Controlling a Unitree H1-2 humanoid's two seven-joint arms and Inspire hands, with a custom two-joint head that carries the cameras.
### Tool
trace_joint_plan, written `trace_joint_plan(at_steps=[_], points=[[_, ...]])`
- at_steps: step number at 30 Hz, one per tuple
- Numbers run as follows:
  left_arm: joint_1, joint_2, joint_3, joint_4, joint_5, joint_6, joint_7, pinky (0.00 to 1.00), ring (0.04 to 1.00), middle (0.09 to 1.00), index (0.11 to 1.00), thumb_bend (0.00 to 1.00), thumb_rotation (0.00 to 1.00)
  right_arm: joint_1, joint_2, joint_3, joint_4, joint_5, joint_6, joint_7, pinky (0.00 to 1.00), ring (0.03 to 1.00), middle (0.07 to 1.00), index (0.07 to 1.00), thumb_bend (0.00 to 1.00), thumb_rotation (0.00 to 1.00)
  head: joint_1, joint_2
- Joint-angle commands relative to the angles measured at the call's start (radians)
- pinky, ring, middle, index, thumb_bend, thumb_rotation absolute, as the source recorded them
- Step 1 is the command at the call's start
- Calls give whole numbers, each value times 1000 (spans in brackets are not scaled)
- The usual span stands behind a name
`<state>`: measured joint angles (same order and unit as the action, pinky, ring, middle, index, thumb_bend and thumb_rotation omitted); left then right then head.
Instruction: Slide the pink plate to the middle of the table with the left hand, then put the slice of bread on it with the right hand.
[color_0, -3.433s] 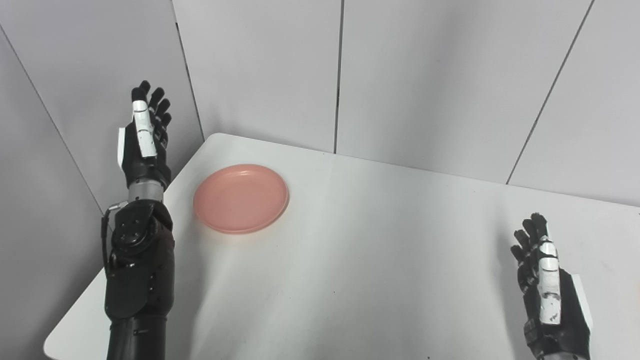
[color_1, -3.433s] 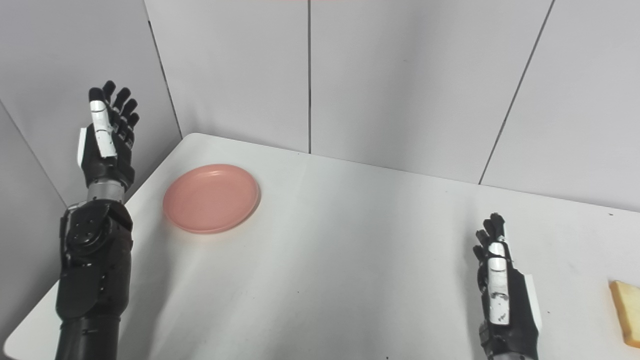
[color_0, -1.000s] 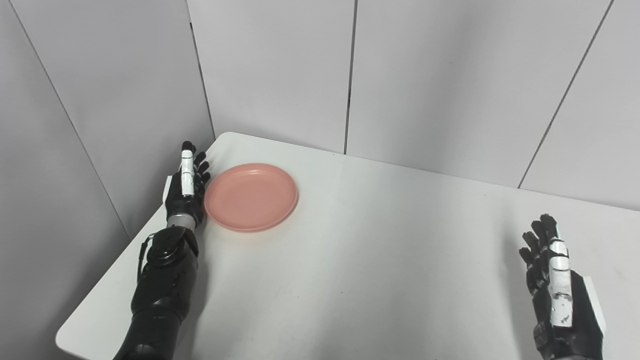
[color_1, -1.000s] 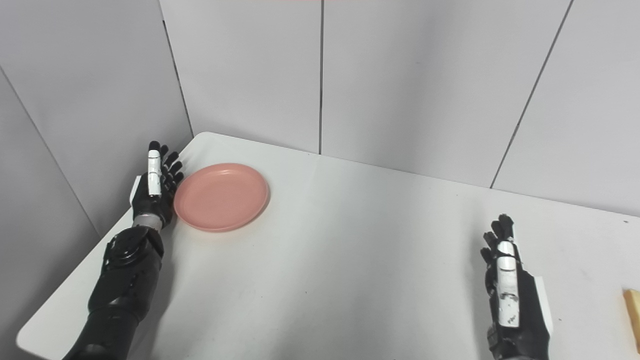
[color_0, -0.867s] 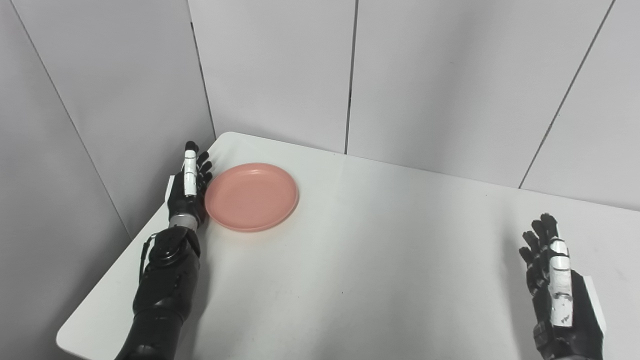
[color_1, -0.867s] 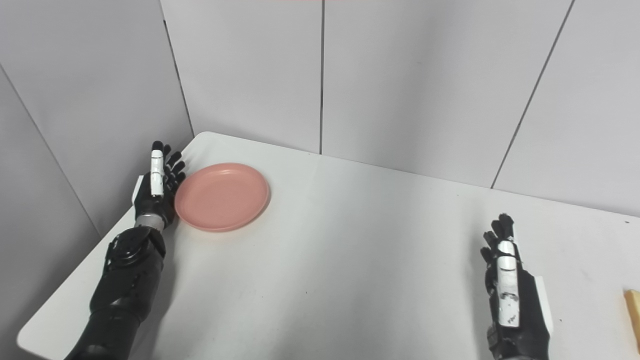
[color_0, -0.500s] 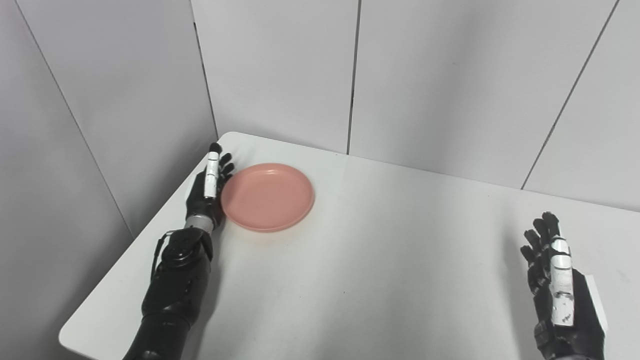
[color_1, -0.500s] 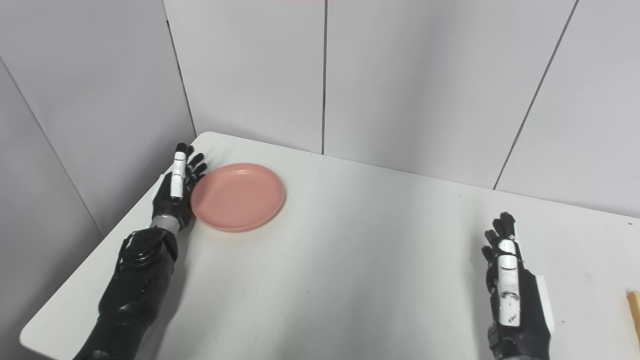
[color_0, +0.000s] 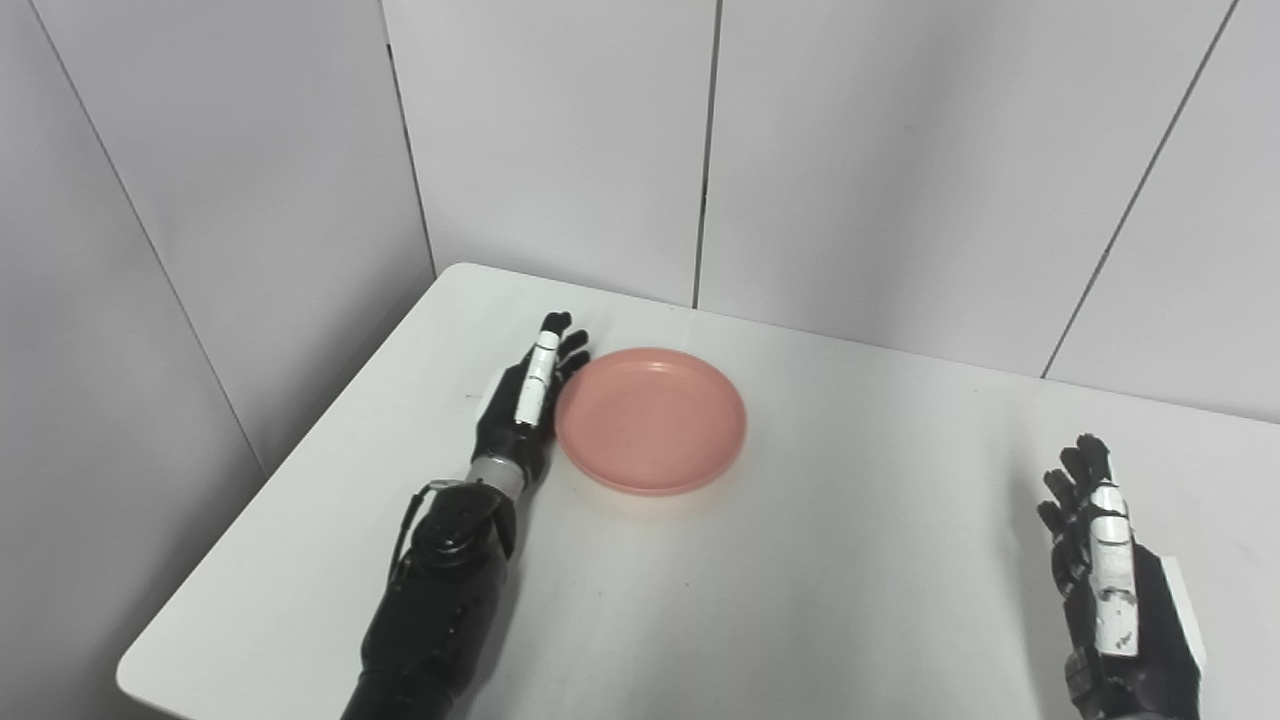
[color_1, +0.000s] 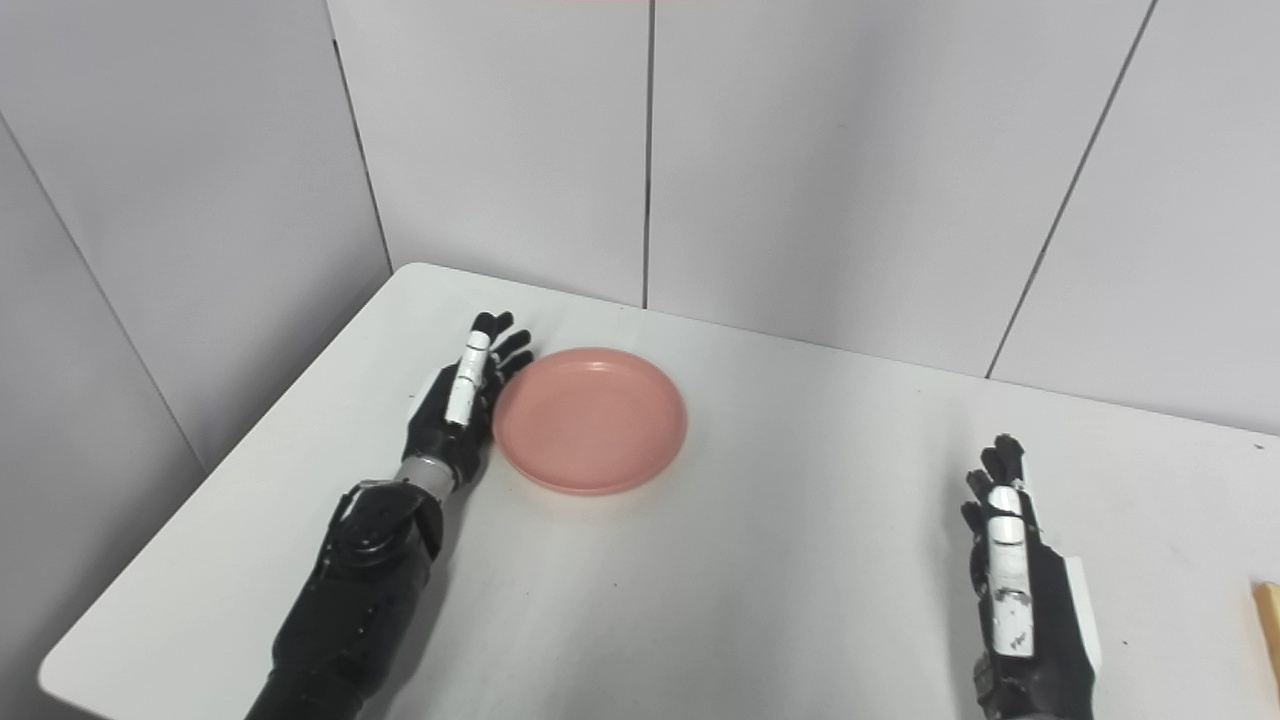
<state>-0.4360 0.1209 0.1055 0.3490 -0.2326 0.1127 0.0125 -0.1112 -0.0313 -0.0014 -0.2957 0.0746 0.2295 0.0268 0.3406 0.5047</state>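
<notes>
Bread (color_1: 1268, 640) shows only in right eye view; both hands' fingers straight, empty.

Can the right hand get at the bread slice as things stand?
Probably yes. The right hand is open and holds nothing, and the bread slice lies just to its right at the picture's edge, with only bare table between them. Most of the slice is out of view.

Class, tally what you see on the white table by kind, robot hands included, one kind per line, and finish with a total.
Pink plate: 1
Slice of bread, only its edge in view at the right: 1
Robot hands: 2, the left hand beside the plate's left rim and the right hand open, apart from the bread
Total: 4
</notes>
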Motion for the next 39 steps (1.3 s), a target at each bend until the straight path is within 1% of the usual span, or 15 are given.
trace_joint_plan(at_steps=[1, 3, 6, 9, 12, 13, 15, 18, 19, 20, 23, 28, 32, 35, 39], points=[[-22, -21, -34, -11, 8, 34, -42, 937, 925, 930, 936, 741, 963, -17, 1, 0, -10, -5, -66, 5, 1000, 1000, 1000, 1000, 338, 1000, -10, 1], [-27, -26, -48, 4, 10, 10, -61, 944, 934, 939, 947, 743, 979, -15, 5, 1, -11, -1, -61, 5, 1000, 1000, 1000, 1000, 351, 1000, -20, 2], [-29, -45, -69, -9, 23, 19, -65, 928, 925, 933, 940, 762, 969, -13, 6, 0, 12, 2, -93, 8, 1000, 1000, 1000, 1000, 360, 1000, -48, 9], [-30, -61, -83, -20, 18, 21, -79, 930, 922, 931, 940, 749, 966, -12, 6, 1, 31, 6, -118, 12, 1000, 1000, 1000, 1000, 385, 1000, -67, 13], [-25, -80, -101, -35, 18, 16, -93, 946, 934, 941, 949, 725, 979, -10, 12, 3, 36, 1, -123, 5, 1000, 1000, 1000, 1000, 387, 1000, -99, 20], [-23, -83, -104, -39, 19, 18, -94, 946, 935, 941, 949, 727, 976, -9, 13, 4, 36, -4, -123, 2, 1000, 1000, 1000, 1000, 381, 1000, -99, 20], [-18, -100, -117, -57, 17, 26, -101, 943, 935, 940, 948, 725, 970, -7, 14, 9, 37, -13, -127, 2, 1000, 1000, 1000, 1000, 378, 1000, -131, 26], [-6, -114, -134, -83, 23, 30, -111, 935, 933, 938, 944, 721, 969, -6, 19, 8, 44, 6, -139, 12, 1000, 1000, 1000, 1000, 398, 1000, -157, 33], [-1, -117, -143, -94, 22, 31, -120, 935, 933, 938, 944, 721, 969, -6, 19, 12, 45, 2, -139, 12, 1000, 1000, 1000, 1000, 398, 1000, -180, 38], [3, -118, -149, -102, 21, 31, -126, 943, 936, 940, 948, 716, 973, -6, 19, 15, 46, -3, -138, 11, 1000, 1000, 1000, 1000, 409, 1000, -180, 38], [23, -126, -166, -141, 23, 37, -144, 945, 939, 941, 951, 710, 980, -7, 19, 30, 46, -37, -138, 3, 1000, 1000, 1000, 1000, 412, 1000, -225, 44], [48, -141, -180, -192, 20, 65, -167, 938, 938, 940, 946, 735, 980, -8, 33, 39, 59, -61, -160, -9, 1000, 1000, 1000, 1000, 415, 1000, -262, 47], [73, -163, -187, -233, -4, 73, -186, 920, 937, 946, 952, 719, 969, -7, 44, 39, 62, -65, -161, -14, 1000, 1000, 1000, 1000, 443, 1000, -301, 54], [91, -176, -195, -254, 6, 72, -185, 941, 937, 947, 955, 713, 991, -6, 48, 43, 62, -80, -152, -20, 1000, 991, 1000, 1000, 461, 1000, -313, 55], [105, -174, -199, -262, 11, 64, -198, 943, 943, 954, 955, 719, 990, -6, 60, 44, 64, -86, -156, -25, 1000, 989, 1000, 1000, 455, 1000, -337, 60]])
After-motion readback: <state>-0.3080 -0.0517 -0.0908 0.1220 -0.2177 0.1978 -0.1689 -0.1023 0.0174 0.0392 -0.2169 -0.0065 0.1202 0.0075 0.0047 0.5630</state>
